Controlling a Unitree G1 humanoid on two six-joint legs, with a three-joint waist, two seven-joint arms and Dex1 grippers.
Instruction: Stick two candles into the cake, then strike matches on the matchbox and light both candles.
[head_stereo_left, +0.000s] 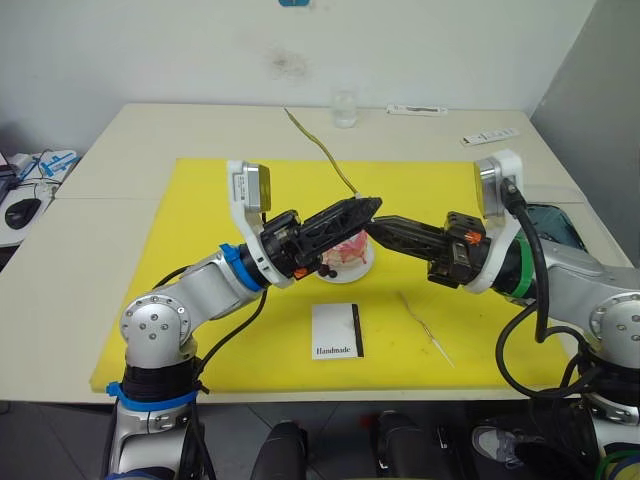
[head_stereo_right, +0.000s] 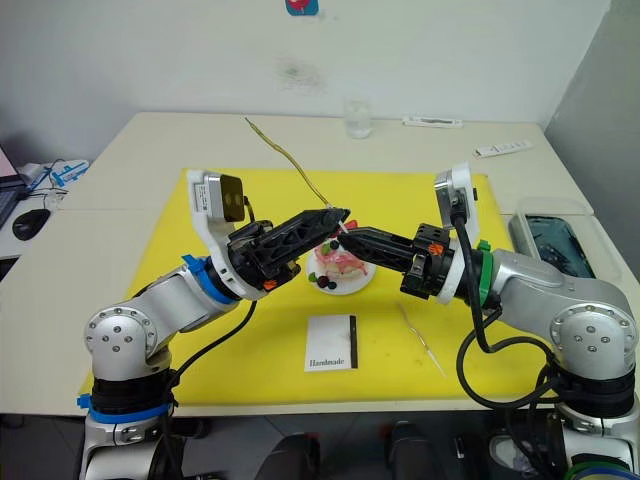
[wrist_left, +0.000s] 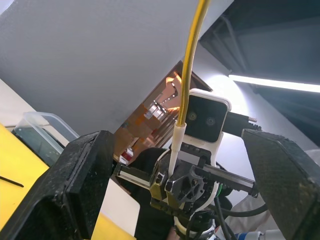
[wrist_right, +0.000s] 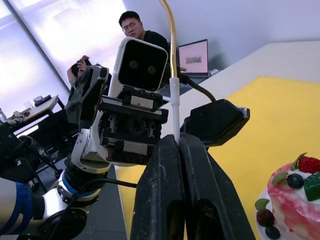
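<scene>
The right gripper (wrist_right: 176, 145) has its fingers pressed together on the white base of a candle (head_stereo_left: 318, 147), whose wavy stem rises toward 11 o'clock above the cake (head_stereo_right: 338, 263). The left gripper (head_stereo_left: 368, 206) meets it from 9 o'clock with fingers spread wide either side of that stem, touching nothing as far as the left wrist view shows. Both sets of fingertips hover well above the cake, which sits on its white plate near the middle of the yellow mat (head_stereo_left: 200, 300).

The task looks to be at its start: no candle stands in the cake yet. The second candle (head_stereo_left: 428, 329) lies on the mat at 4 o'clock from the cake, and the matchbox (head_stereo_left: 337, 331) rests untouched at 6 o'clock. Planting both candles, striking and lighting all remain.

A thin dark stick, possibly a match (wrist_left: 11, 181), lies on the mat in the left wrist view. The grippers cover much of the cake's top. A glass (head_stereo_left: 344, 107) stands at the bench's far edge.
</scene>
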